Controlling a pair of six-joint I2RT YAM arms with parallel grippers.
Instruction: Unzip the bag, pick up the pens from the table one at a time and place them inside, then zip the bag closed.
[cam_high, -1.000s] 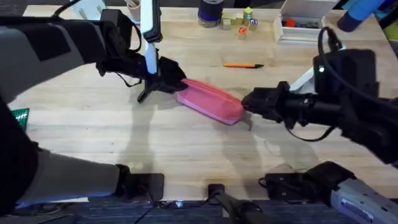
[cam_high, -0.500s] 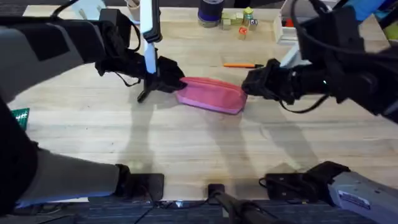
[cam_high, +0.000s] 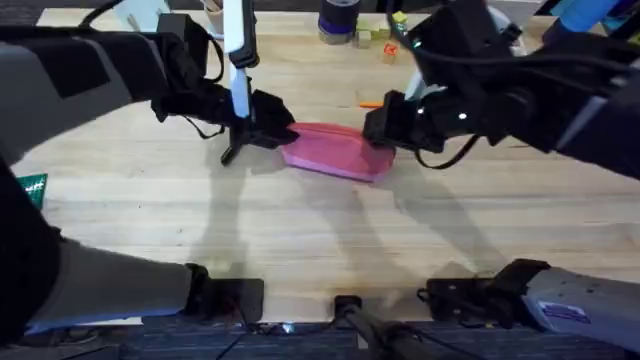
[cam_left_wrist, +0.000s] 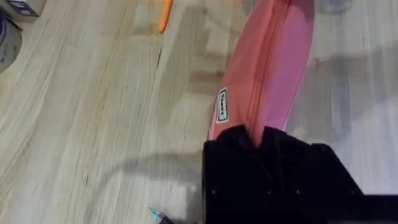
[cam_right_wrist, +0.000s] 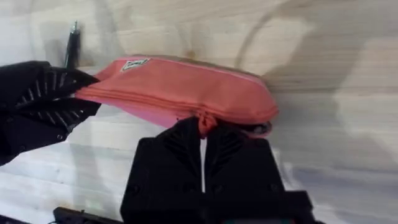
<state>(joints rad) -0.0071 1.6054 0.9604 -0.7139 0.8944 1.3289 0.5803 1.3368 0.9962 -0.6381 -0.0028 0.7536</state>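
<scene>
A wide wooden table (cam_high: 130, 215) carries the scene, seen from above. The pink bag (cam_high: 335, 152) lies stretched between two grippers. The left gripper (cam_high: 268, 128) has its jaws closed on one end of the bag; from its wrist camera the bag (cam_left_wrist: 264, 74) runs straight out from between the black fingers (cam_left_wrist: 230, 155), zipper seam along the middle. The right gripper (cam_high: 385, 125) has its jaws pinched narrow on the zipper pull (cam_right_wrist: 204, 124) at the opposite end, the pink tab sitting right between the fingertips.

The zipper looks partly open, so the step in hand is likely the unzipping. To do it well, the left gripper should hold its end taut and fixed while the right draws the pull along the seam toward the left jaws, low and in line with the zipper, so the soft fabric does not bunch.

The orange pen (cam_high: 370, 103) lies just beyond the right jaws. The black pen (cam_right_wrist: 71, 45) lies on the table close beside the left gripper, a risk of being nudged. Small cubes (cam_high: 390, 35) sit at the far edge, well apart. Open tabletop lies on the near side of both grippers.
</scene>
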